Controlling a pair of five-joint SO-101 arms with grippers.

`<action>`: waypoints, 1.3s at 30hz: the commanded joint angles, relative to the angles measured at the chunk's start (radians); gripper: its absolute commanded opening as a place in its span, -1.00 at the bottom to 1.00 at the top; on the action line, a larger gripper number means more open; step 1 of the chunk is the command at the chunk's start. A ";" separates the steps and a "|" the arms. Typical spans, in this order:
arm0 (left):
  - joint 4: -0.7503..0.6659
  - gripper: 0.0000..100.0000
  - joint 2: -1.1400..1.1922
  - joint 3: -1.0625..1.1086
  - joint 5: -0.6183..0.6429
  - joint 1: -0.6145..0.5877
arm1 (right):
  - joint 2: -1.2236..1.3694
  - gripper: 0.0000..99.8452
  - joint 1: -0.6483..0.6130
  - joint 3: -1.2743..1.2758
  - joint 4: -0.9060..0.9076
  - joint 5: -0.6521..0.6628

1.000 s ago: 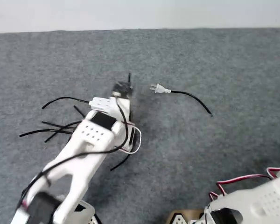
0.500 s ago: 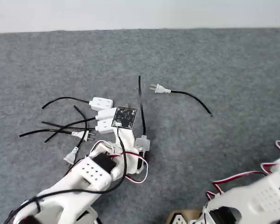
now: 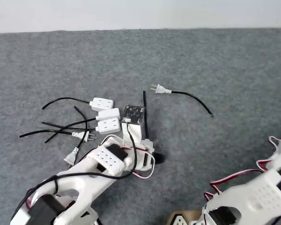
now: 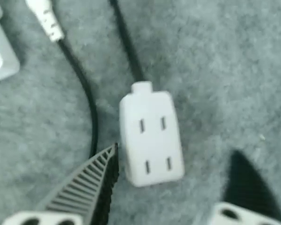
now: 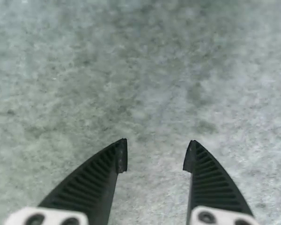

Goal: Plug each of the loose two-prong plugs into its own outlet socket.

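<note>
Since the arms sit closest to the cam, starting there: the right arm (image 3: pixel 260 199) is down in the near right corner. The right gripper (image 5: pixel 157 152) hangs over bare grey carpet (image 3: pixel 215 56) w/ its jaws a fair bit apart and nothing between them.

The left arm (image 3: pixel 93 168) comes in from the near left corner and angles toward the middle. The left gripper (image 4: pixel 173 159) is spread wide and holds nothing afaict. One ribbed black finger (image 4: pixel 91 187) has its tip just beside a white socket (image 4: pixel 151 136), which lies flat on the carpet w/ two pairs of slots facing up and a black cord off one end. Can't tell if the tip actually touches it, or which of the sockets it is.

Bit further out in the high view, two plugs lie left of that arm: the nearer plug (image 3: pixel 71 157) and the second plug (image 3: pixel 86 136), neither in a socket. Just past them is a cluster of three white sockets, near to far: near socket (image 3: pixel 108 125), mid socket (image 3: pixel 107 114), far socket (image 3: pixel 101 103). They're packed close together, black cords trailing off left. The wrist cam board (image 3: pixel 133 112) sits right beside the cluster.

Furthest out, the third plug (image 3: pixel 160 89) lies alone, well apart from the sockets, prongs pointing left, w/ its cord (image 3: pixel 192 98) curling off to the right.
</note>
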 commanded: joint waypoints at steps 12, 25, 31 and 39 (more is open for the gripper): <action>0.008 -0.01 -0.621 0.260 -0.144 -0.175 | -0.165 -0.63 -0.325 -0.014 0.119 -0.330; 0.009 -0.39 -0.470 0.153 -0.331 -0.284 | -0.125 -0.63 -0.782 -0.017 -0.196 -0.729; -0.021 -0.59 -0.322 0.050 -0.434 -0.396 | -0.012 -0.63 -0.963 -0.018 -0.440 -0.103; -0.100 -0.61 -0.215 0.022 -0.476 -0.427 | 0.041 -0.63 -0.984 -0.035 -0.504 0.166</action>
